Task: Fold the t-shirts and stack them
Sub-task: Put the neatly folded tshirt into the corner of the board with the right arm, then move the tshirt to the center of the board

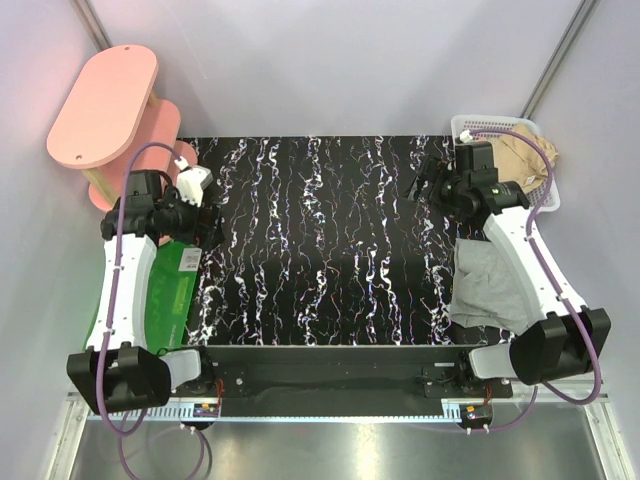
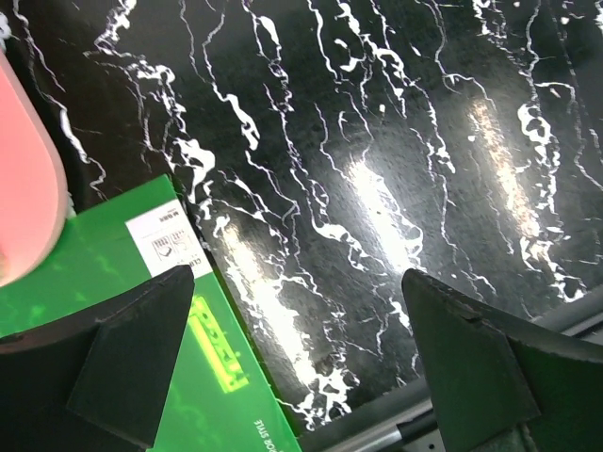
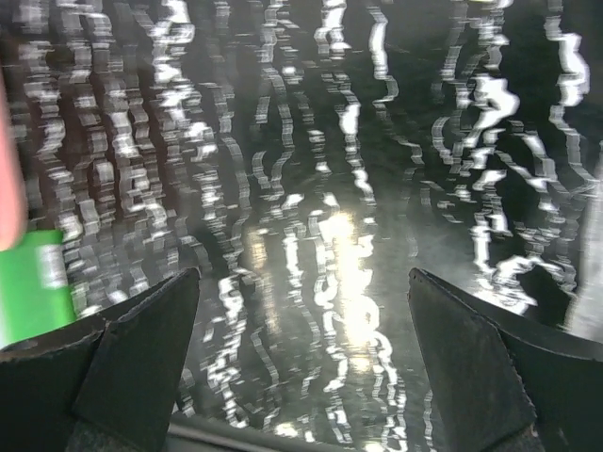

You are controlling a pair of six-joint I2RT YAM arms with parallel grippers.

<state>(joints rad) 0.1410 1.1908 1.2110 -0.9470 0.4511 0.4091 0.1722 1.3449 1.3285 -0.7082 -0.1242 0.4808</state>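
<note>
My left gripper [image 2: 297, 275] hangs over the bench [image 1: 320, 230] with its jaws spread wide and nothing between them. My right gripper [image 3: 301, 273] is likewise wide and empty above bare bench. Seen from above, the left one sits towards 10 o'clock of the bench and the right one towards 2 o'clock. Nearest my right arm, at about 4 o'clock, the grey t-shirt [image 1: 485, 285] lies neatly folded on the bench's edge, partly beneath the arm's forearm. A tan t-shirt [image 1: 520, 160] is heaped in the white basket [image 1: 470, 125] off the corner at 2 o'clock. I judge folding has begun, and the step in hand is fetching a shirt. The grey one looks the closer reach. The next move calls for my right gripper to swing back towards 4 o'clock, drop onto a fold of cloth and pinch it. It then adjusts the folded shirt where it lies. The bench is glossy black streaked with white and throws glare. A green mat [image 1: 170, 290] lies at 8 o'clock under my left arm. A pink stand [image 1: 105, 105] sits past 10 o'clock, and pale walls enclose everything.
</note>
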